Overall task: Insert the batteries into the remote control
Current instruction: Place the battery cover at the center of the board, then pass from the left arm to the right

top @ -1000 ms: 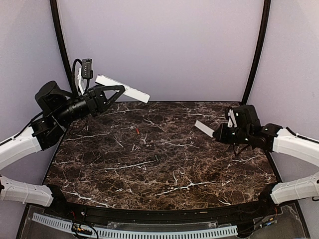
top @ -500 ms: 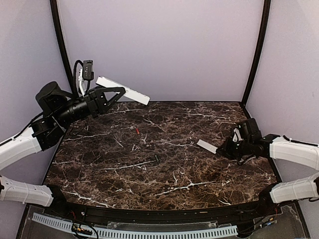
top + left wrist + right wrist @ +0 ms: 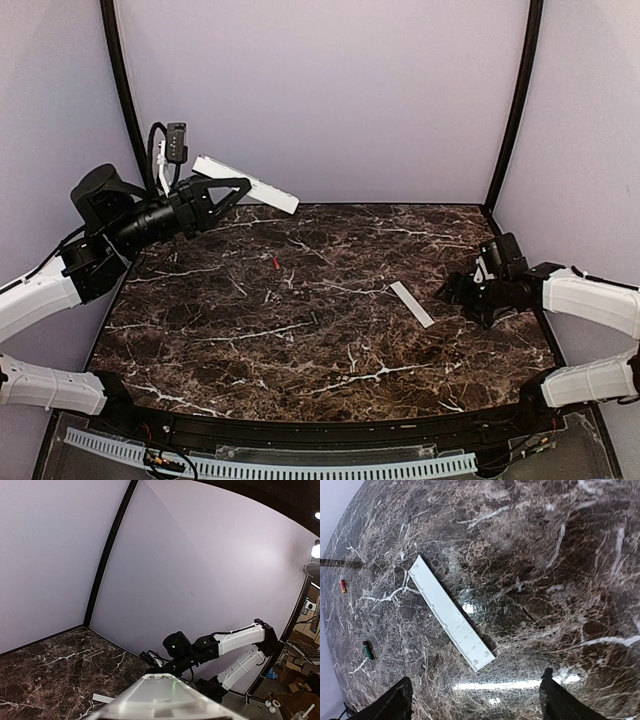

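So the pale strip (image 3: 411, 303) has just been put down. A second ago it was pinched in the right claw (image 3: 458, 290) and carried above the worktop (image 3: 300, 365). Now it's laid flat on the marble, right of centre, and the claw is parked just beside it, to the right, not touching. In the right wrist view the fingers (image 3: 400, 702) are spread wide with nothing between them, so that claw is open and empty.

The remote (image 3: 270, 191) hasn't really been moved. It's held up in the air over the far-left corner, clamped in the left claw (image 3: 232, 186), with one end poking out toward the middle. In the left wrist view only its white end is seen at the bottom edge, so whether the battery bay is exposed can't be told.

Both batteries are left untouched on the worktop. The red battery (image 3: 274, 262) is left of centre toward the back, and the dark battery (image 3: 313, 319) is nearer the middle. They're well apart from each other and from the strip.

What it probably means: if that strip is the cover, the opening bit is done and the right claw is freed up for fetching a battery. Nothing is loaded yet. Tiny cylinders on smooth marble are likely to roll when nudged, so a careful pinch is needed.
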Tool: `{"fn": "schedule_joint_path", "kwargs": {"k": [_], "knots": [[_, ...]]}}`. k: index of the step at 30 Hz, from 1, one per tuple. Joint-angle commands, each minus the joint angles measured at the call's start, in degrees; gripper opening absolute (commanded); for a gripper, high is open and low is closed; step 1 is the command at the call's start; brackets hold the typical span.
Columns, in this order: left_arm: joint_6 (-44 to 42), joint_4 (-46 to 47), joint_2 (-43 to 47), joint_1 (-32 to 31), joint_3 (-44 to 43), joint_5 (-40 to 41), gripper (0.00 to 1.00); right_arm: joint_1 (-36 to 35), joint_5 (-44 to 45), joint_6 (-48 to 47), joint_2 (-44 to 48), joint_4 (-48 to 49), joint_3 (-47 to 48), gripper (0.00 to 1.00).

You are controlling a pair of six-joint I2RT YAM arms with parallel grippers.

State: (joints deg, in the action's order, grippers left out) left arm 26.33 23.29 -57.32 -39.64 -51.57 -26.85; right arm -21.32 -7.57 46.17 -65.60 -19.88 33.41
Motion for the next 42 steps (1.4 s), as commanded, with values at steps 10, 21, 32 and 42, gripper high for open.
{"fn": "schedule_joint_path", "kwargs": {"k": [10, 21, 32, 42], "knots": [[-2.1, -0.8, 1.3, 0.1, -1.0, 1.0, 0.0, 3.2, 17.1, -18.6, 13.8, 3.9, 3.9, 0.92], [-1.9, -0.4, 1.0, 0.1, -0.8, 1.7, 0.0, 3.6, 30.0, -36.7, 27.0, 32.3, -9.7, 0.99], [-1.7, -0.4, 0.6, 0.1, -0.8, 2.1, 0.0, 11.5, 25.1, -47.5, 3.1, 79.9, -22.6, 0.99], [-2.7, -2.4, 1.9, 0.2, -0.8, 3.6, 0.0, 17.3, 12.8, -48.6, -24.0, 97.6, -17.8, 0.99]]}}
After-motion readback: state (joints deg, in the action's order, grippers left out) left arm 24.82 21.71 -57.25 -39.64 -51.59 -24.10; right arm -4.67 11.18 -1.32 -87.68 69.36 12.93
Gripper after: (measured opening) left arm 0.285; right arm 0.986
